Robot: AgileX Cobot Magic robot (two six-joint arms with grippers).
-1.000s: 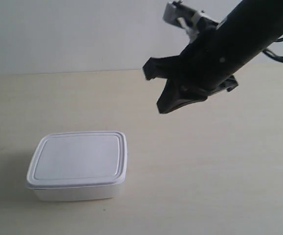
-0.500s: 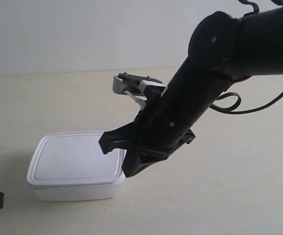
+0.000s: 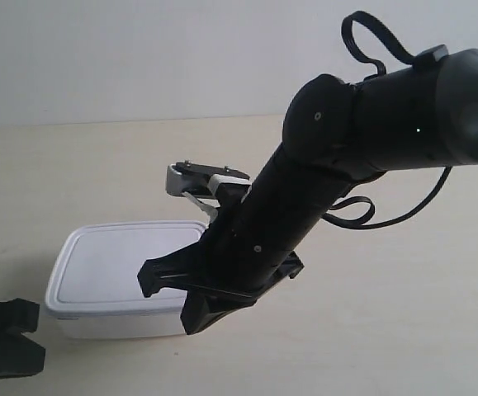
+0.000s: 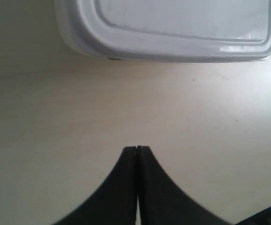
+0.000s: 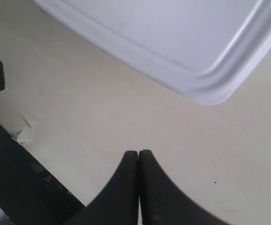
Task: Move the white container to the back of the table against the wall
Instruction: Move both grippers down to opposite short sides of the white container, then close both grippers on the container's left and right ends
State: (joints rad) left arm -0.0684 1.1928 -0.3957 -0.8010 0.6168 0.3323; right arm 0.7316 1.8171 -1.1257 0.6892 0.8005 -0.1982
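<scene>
- While the shallow white plastic container [image 3: 115, 264] sits lower left in the exterior frame on the pale beige wood-look table [image 3: 404, 322], well short of the plain grey-white wall [image 3: 139, 58], a black arm [image 3: 321, 181] leans over its right end.
- Left gripper [image 4: 136, 149]: clenched, empty, near the container.
- Right gripper [image 5: 138, 152]: likewise clenched; probably that arm's.

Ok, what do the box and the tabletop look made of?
The box looks like white plastic, smooth and slightly glossy: its moulded lid rim catches a highlight. The tabletop looks like pale wood or wood-look laminate, matte, with faint grain; I cannot tell which.
</scene>
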